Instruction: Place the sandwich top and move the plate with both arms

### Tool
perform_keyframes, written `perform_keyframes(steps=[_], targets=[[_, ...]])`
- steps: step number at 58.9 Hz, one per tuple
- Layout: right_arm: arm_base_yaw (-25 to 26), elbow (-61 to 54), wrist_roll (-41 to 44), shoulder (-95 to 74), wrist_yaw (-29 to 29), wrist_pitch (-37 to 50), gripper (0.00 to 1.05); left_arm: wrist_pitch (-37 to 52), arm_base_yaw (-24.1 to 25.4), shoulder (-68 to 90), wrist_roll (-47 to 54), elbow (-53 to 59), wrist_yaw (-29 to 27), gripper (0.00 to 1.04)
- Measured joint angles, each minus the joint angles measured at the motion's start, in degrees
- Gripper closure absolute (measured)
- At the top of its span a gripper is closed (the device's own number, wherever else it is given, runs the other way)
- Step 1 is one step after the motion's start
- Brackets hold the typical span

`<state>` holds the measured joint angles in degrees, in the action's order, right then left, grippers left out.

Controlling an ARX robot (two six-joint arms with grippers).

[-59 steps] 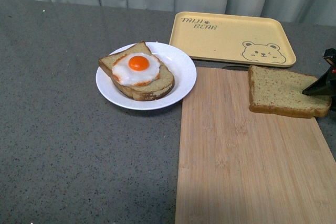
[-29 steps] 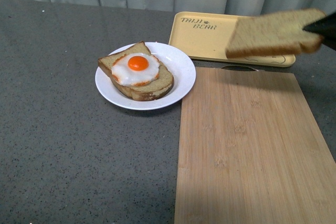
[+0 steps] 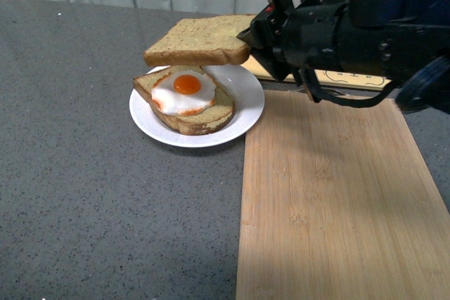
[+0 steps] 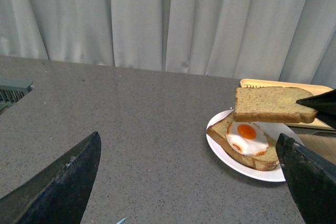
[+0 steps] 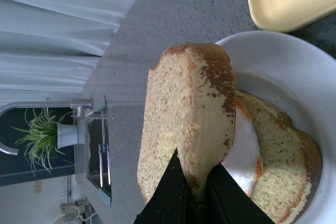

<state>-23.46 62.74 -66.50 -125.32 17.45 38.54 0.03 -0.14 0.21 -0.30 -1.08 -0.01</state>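
The sandwich top (image 3: 199, 40), a plain brown bread slice, hangs flat in the air just above the egg slice (image 3: 185, 98) on the white plate (image 3: 242, 107). My right gripper (image 3: 250, 36) is shut on the slice's right edge; its arm fills the upper right of the front view. In the right wrist view the fingers (image 5: 173, 182) pinch the slice (image 5: 184, 114) over the plate (image 5: 283, 72). My left gripper (image 4: 194, 182) is open and empty over the grey counter, left of the plate (image 4: 239, 163). The top also shows in the left wrist view (image 4: 270, 104).
A bamboo cutting board (image 3: 323, 201) lies right of the plate. The yellow bear tray (image 3: 355, 76) sits behind it, mostly hidden by my right arm. Grey counter (image 3: 84, 173) spreads to the left. Curtains hang behind.
My right gripper has lifted the sandwich top off the cutting board and carried it left, from over the yellow tray to just above the egg slice. The plate has not moved.
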Motion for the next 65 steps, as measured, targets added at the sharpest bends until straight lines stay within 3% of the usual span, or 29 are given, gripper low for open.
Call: perform_keyframes(steps=[20,25,36,50,52,56,58,61,65], targets=[[-0.9,2.21,-0.81,-2.27,-0.37,-6.86,1.0,0.0,0.0,0.0,0.0,0.0,0.0,0.07],[-0.92,-0.63,-0.2,-0.39,0.17,-6.21,0.8,0.0,0.0,0.0,0.0,0.0,0.0,0.07],[-0.83,-8.87,4.74,9.68,-1.99,-6.45,0.49,0.0,0.0,0.0,0.0,0.0,0.0,0.07],[3.58,-22.91,19.71,28.61,-13.64,-9.92,0.09,0.0,0.0,0.0,0.0,0.0,0.0,0.07],[3.83,-25.05,23.61,29.73,-17.88,-6.93,0.09,0.0,0.0,0.0,0.0,0.0,0.0,0.07],[4.66,-31.21,36.76,30.01,-30.56,10.67,0.21,0.0,0.0,-0.02,0.0,0.0,0.07,0.07],[5.16,-33.77,41.66,30.32,-33.24,16.98,0.26,0.0,0.0,-0.09,0.02,0.0,0.13,0.07],[6.34,-37.64,50.27,31.95,-33.86,24.48,0.35,0.0,0.0,-0.09,0.0,0.0,0.04,0.07],[7.76,-40.79,57.81,34.99,-33.0,28.28,0.46,0.0,0.0,-0.07,0.02,0.0,0.04,0.07]])
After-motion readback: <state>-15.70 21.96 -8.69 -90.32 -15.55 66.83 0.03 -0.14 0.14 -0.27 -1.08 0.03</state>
